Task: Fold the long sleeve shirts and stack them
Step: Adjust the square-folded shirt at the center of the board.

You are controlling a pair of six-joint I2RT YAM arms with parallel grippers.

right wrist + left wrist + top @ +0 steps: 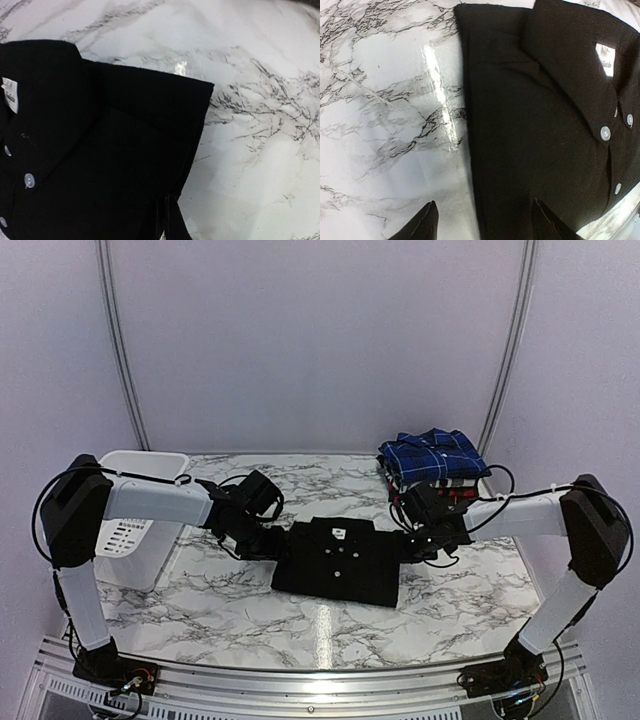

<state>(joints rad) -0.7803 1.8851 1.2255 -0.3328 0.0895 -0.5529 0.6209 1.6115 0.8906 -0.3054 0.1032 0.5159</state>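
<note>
Plain black for the shirt (pixel 338 562) at centre, with white buttons (pixel 605 132) and label (pixel 605 59); blue-and-white plaid for the top shirt (pixel 433 454) at two o'clock; white for the basket (pixel 135 530) at nine o'clock; white marble with grey-black veins for the table (pixel 250 610).

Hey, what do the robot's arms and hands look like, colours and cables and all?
Both the left arm and right arm have white tubular links joined by bulky black joint housings. Thin black cables loop loosely alongside them. The left hand and right hand are black, each with two dark tapered fingers.
</note>
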